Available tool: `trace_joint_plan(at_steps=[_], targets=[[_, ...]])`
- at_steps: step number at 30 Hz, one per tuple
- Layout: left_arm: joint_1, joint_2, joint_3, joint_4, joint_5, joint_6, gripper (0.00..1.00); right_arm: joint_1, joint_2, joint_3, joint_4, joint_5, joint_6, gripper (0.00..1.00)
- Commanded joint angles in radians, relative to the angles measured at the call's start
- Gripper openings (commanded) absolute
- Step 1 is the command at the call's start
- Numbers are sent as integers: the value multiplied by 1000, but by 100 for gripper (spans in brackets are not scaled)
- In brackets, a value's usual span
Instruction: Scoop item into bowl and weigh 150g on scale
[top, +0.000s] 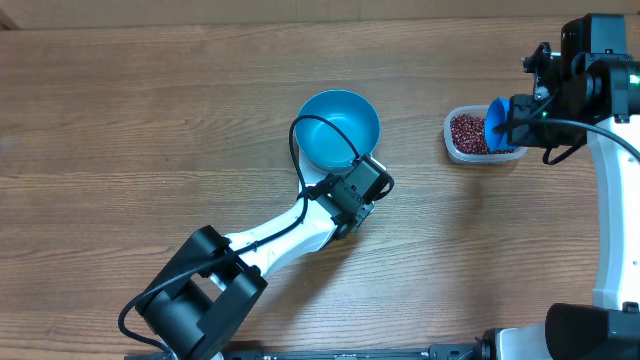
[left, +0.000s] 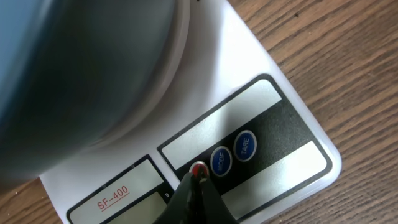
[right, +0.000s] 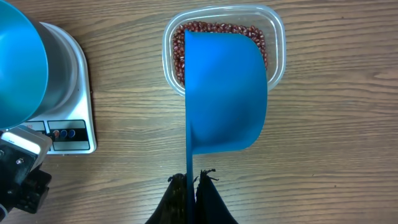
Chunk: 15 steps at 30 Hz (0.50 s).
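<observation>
- Left hand (left: 196, 184): my fingers are pressed together into a single tip. I judge this is so that the tip can press one small key without catching its neighbours.
- Red button (left: 198, 168): the closed tip rests on it, or just over it; the two blue keys lie just beside it, untouched. I take this step to be switching on the scale (left: 249, 62) before anything is weighed.
- Bowl (top: 338, 128): it stands upright on the scale and overhangs the platform, so from above only a white sliver shows beneath it. It is placed there, I judge, so that its own weight can be cancelled first. Its inside shows no beans.
- Right hand (right: 191, 184): my fingers are shut on the thin handle of the scoop (right: 227, 93), which is seen edge-on in my wrist view. The cup is turned on its side above the tub (right: 277, 37), ready to dip.
- Beans (right: 211, 29): they lie in a loose heap in the tub, directly beyond my right hand and partly hidden by the scoop. Whether the scoop holds any, I cannot tell.
- Layout on the table (top: 120, 120): the tub sits near the bowl, to its right as seen from above, which keeps the carry short. The beans are well apart from my left hand.
</observation>
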Motion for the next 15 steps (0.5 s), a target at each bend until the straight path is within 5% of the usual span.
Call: trace_joint_plan(at_steps=[1, 15], targets=[[7, 9, -9, 0, -6, 18, 4, -2, -24, -4, -1, -5, -5, 4], [7, 42, -10, 10, 12, 19, 4, -2, -24, -4, -1, -5, -5, 4]])
